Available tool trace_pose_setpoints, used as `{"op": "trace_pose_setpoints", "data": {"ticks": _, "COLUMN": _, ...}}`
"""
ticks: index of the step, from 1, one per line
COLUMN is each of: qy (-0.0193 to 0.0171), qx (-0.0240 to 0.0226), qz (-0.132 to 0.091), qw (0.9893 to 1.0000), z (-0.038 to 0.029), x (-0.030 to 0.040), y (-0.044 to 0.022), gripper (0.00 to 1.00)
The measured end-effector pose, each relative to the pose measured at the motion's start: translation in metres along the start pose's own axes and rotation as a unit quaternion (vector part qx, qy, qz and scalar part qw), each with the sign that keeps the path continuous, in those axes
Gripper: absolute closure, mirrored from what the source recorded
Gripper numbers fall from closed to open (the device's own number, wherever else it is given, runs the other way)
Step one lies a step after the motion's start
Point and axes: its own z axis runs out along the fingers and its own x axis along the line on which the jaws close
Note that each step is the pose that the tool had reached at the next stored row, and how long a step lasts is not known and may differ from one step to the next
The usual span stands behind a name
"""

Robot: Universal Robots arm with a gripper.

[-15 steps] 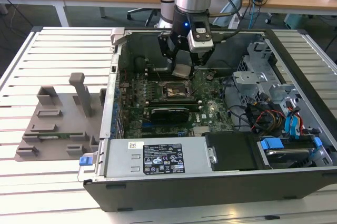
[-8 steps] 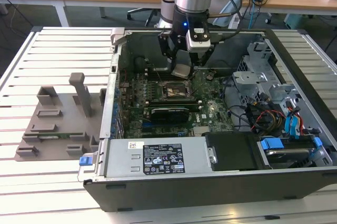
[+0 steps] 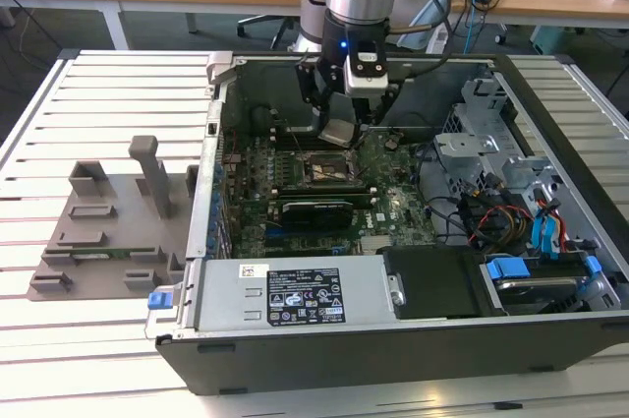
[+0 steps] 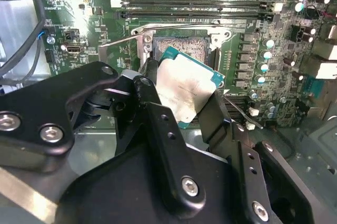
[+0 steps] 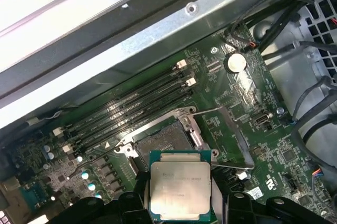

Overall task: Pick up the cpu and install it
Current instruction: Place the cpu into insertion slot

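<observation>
The tool (image 3: 340, 125) grips the cpu (image 4: 185, 88) by two edges, poised just above the open socket (image 5: 160, 144) on the motherboard (image 3: 395, 207), toward the far wall of the case (image 3: 295, 364). Set down askew or off-centre, it could damage the socket.

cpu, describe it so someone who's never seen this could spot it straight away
Look inside the open computer case, over the green motherboard. The arm's gripper holds the cpu over the dark metal-framed socket. It is a small flat square with a silvery top and green edge, unlike the long black memory slots nearby.
</observation>
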Motion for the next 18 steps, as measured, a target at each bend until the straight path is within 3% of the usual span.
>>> {"op": "trace_pose_setpoints", "data": {"ticks": 11, "qy": 0.0019, "qx": 0.0026, "qz": 0.048, "qw": 0.9989, "z": 0.0, "x": 0.0, "y": 0.0, "gripper": 0.45}}
{"op": "trace_pose_setpoints", "data": {"ticks": 15, "qy": 0.003, "qx": 0.0037, "qz": 0.073, "qw": 0.9973, "z": 0.0, "x": 0.0, "y": 0.0, "gripper": 0.45}}
{"op": "trace_pose_setpoints", "data": {"ticks": 18, "qy": 0.004, "qx": 0.0046, "qz": 0.094, "qw": 0.9956, "z": 0.0, "x": 0.0, "y": 0.0, "gripper": 0.45}}
